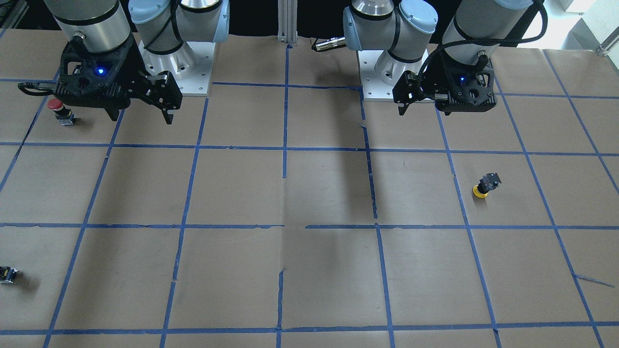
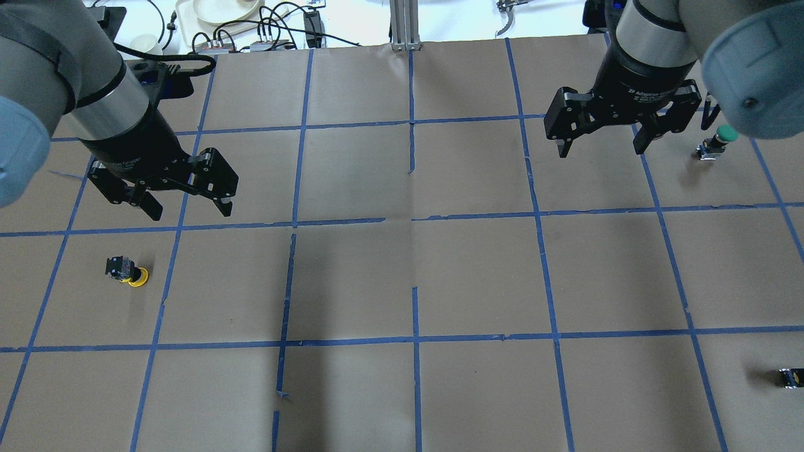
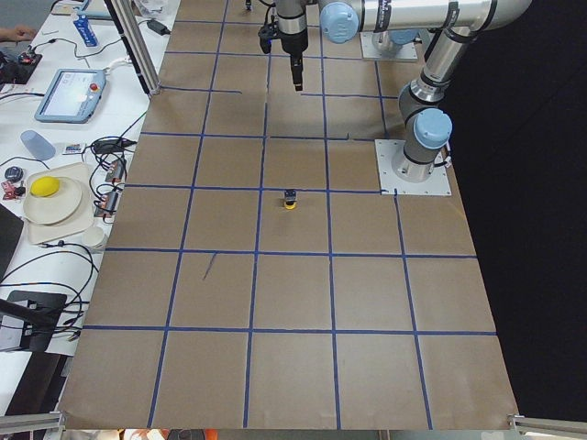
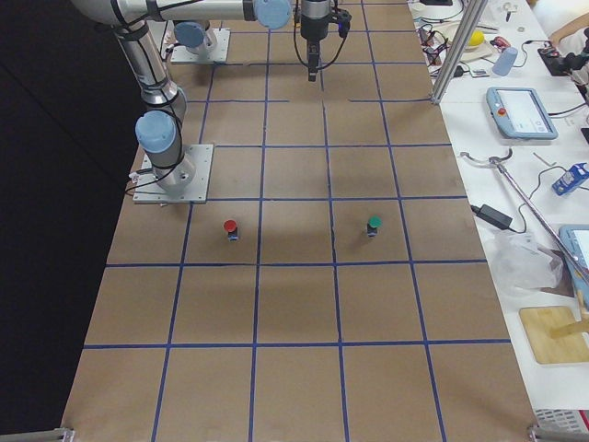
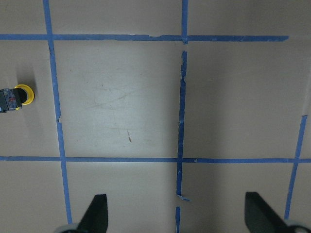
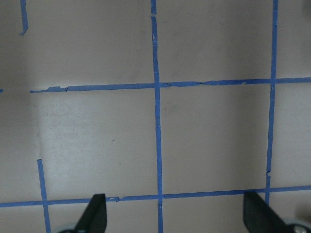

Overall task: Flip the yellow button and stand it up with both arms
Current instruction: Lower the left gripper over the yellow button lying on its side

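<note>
Lying tipped over on the paper [image 2: 477,276] near the left gripper [image 2: 188,212], the yellow button [image 2: 129,272] looks light, rigid and slick-capped, best pinched across its blocky body; left gripper and right gripper [image 2: 601,150] hang spread, empty.

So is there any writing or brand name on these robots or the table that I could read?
"2F Adaptive": white print on the band above the right gripper, overhead view; the rest is too small.
On the left gripper: similar print, too blurred to read.
On the yellow button: nothing readable.
</note>
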